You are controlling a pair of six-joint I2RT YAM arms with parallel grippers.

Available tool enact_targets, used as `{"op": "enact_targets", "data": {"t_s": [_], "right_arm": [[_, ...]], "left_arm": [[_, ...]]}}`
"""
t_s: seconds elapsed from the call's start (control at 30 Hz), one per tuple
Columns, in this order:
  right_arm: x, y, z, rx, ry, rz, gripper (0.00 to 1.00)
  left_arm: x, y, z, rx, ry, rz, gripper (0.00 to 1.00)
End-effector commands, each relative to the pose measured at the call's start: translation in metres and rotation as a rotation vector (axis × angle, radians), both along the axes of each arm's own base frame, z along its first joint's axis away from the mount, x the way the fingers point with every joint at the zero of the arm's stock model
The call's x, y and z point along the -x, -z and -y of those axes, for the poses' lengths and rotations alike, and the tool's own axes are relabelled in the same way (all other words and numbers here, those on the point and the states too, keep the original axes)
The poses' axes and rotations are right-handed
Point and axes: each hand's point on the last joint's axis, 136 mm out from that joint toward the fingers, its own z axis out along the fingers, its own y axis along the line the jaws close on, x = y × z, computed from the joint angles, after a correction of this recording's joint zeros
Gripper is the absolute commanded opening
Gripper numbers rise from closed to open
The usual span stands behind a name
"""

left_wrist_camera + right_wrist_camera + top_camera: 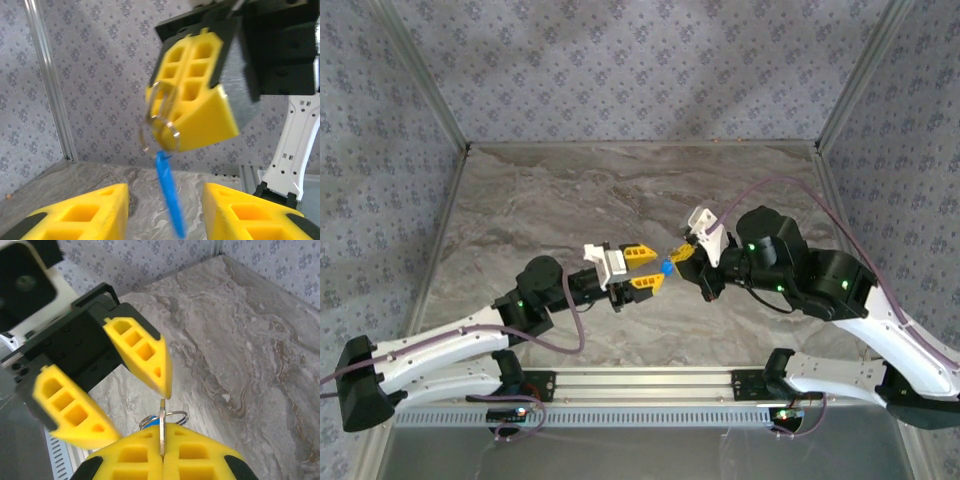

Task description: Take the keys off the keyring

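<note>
The keyring (160,116), thin metal loops, is pinched between the yellow fingers of my right gripper (678,255), which is shut on it above the table. From the ring hangs a small bright blue key (169,196), blurred; it shows as a blue speck (666,268) in the top view. My left gripper (655,267) faces the right one, open, with its two yellow fingertips (102,207) on either side of the hanging key and not touching it. In the right wrist view, my right gripper (161,432) is clamped on a flat metal edge of the keyring (172,416).
The marble-patterned table (620,190) is boxed in by patterned walls on three sides with metal corner posts (430,90). A metal rail (640,385) runs along the near edge between the arm bases. Purple cables (575,335) loop beside both arms.
</note>
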Motion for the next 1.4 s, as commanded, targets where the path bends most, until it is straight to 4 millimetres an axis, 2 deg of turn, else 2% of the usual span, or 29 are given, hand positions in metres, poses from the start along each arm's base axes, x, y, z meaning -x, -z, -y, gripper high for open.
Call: {"op": "enact_targets", "data": {"t_s": [0.0,0.4,0.6,0.8,1.13,1.37], "right_arm": [[0.002,-0.002,0.008,0.006,0.028,-0.043,0.00],[0.007,-0.005,0.003,-0.013,0.006,-0.065,0.00],[0.011,0.001,0.001,-0.002,-0.012,-0.096,0.00],[0.016,0.009,0.001,0.040,-0.029,-0.143,0.00],[0.019,0.009,0.003,0.079,-0.034,-0.185,0.00],[0.020,0.008,-0.001,0.068,-0.043,-0.192,0.00]], "left_arm": [[0.002,-0.004,0.002,-0.007,-0.021,0.079,0.43],[0.003,-0.013,0.016,-0.009,-0.029,0.162,0.44],[0.000,-0.022,0.018,0.004,-0.048,0.193,0.45],[-0.003,-0.021,0.020,-0.004,-0.068,0.203,0.44],[-0.003,-0.011,0.022,0.000,-0.055,0.194,0.39],[0.000,-0.012,0.021,0.009,-0.047,0.219,0.31]]}}
